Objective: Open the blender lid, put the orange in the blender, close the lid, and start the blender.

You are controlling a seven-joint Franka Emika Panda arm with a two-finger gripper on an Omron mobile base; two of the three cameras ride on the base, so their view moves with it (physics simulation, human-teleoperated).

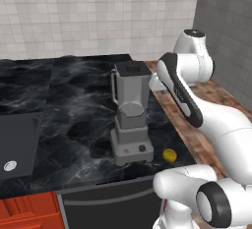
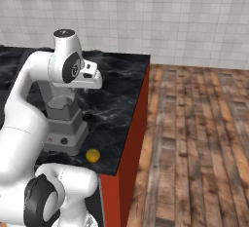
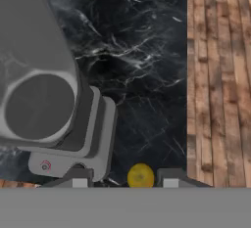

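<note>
The grey blender [image 1: 131, 120] stands on the black marble counter [image 1: 74, 105], its red button and black knob on the stepped base [image 3: 73, 158]. The dark square blender lid [image 1: 132, 68] sits on top of the jar. The small orange [image 1: 170, 155] lies on the counter to the right of the base, close to the front edge, and also shows in the right base view [image 2: 92, 156] and the hand view [image 3: 140, 176]. My gripper [image 3: 124, 179] hangs high beside the jar's right side [image 2: 86, 87], pointing down. Its fingertips [image 3: 78, 178] stand apart with nothing between them.
A dark sink basin [image 1: 15, 144] is set into the counter at the left. The counter ends at a red cabinet side [image 2: 131, 148], with wooden floor [image 2: 194, 138] beyond. A tiled wall [image 1: 98, 16] runs behind the counter.
</note>
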